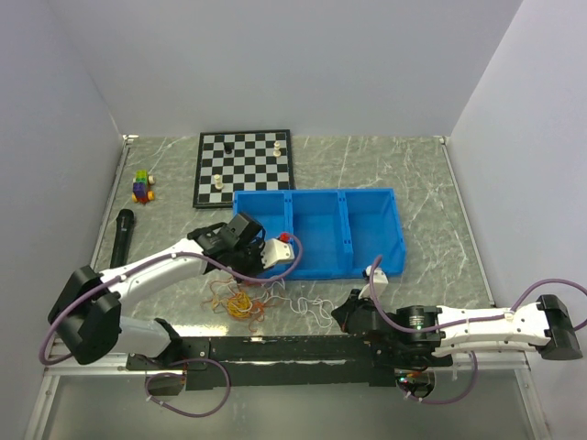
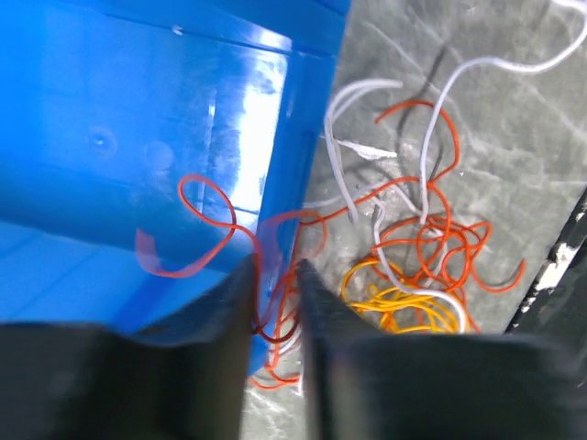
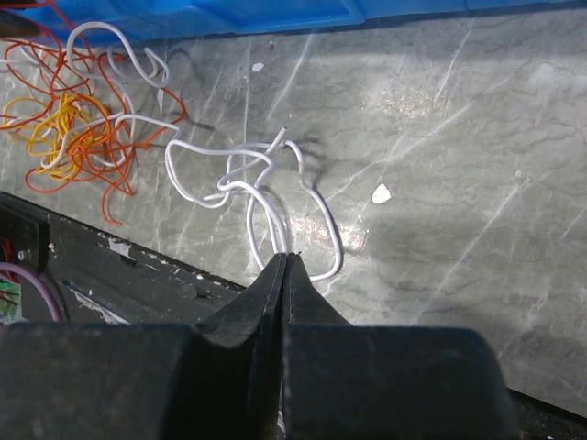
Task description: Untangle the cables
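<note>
Cables (image 1: 243,302) sit in a loose tangle on the desk (image 1: 413,174) at its near edge, just in front of the left compartment of the blue bin (image 1: 396,229), between the two arms. Mostly red and orange loops, with a yellow coil (image 2: 404,307) on the near side; the white cable (image 3: 248,197) trails right out of the heap. The wire is thin, light and floppy with no stiffness. Pulling one strand will likely drag its neighbours, loops will snag, and it is thin enough to slip from a loose pinch. Best hold, as a judgement: a free end or an outer loop away from the knot, pulled slowly outward while the other arm pins the rest. Left fingers (image 2: 225,316) are at the heap's back edge by the bin wall, slightly apart. A red strand (image 2: 229,220) runs up through the gap, which looks wider than the wire, so they are not clamped on it. Right fingers (image 3: 261,302) are pressed together with their tips on a loop of the white cable. It looks pinched, though the tips hide the contact itself. The top view gives the layout of arms, bin and heap, but the wires are too small there to read crossings or finger gaps. The left wrist view alone shows the red strand looped up against the blue wall and white crossing over red. The right wrist view alone shows the white cable's own knot of loops, to the right of the coloured heap.
</note>
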Robot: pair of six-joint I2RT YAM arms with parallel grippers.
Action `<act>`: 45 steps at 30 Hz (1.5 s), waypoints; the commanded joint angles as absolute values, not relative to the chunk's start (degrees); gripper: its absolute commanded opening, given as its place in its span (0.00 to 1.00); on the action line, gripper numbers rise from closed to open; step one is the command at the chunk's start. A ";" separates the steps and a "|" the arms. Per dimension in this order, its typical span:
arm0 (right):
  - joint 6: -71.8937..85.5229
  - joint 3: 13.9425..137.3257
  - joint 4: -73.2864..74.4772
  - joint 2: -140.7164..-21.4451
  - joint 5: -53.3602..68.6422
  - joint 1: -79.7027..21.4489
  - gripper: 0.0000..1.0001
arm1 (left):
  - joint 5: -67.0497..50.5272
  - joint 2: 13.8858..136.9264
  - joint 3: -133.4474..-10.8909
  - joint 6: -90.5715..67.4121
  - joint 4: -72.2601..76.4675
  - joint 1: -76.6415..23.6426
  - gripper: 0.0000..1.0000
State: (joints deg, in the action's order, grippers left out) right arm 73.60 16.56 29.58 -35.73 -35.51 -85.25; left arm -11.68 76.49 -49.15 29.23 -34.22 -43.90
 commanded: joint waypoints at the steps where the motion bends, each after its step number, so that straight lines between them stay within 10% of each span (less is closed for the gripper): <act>1: 73.83 17.05 27.86 -35.51 -36.56 -85.78 0.00 | -10.03 73.48 -50.01 29.27 -32.17 -44.12 0.13; 4: 73.74 17.31 27.95 -35.86 -36.65 -85.78 0.00 | -9.06 73.30 -49.83 28.92 -32.17 -44.21 0.01; 22: 73.56 17.23 28.83 -35.33 -36.39 -85.87 0.00 | -5.72 66.18 -83.22 25.05 -44.65 -44.21 0.01; 45: 73.21 16.70 25.05 -37.26 -35.86 -86.04 0.00 | 6.06 71.80 -69.79 20.13 -23.12 -43.77 0.01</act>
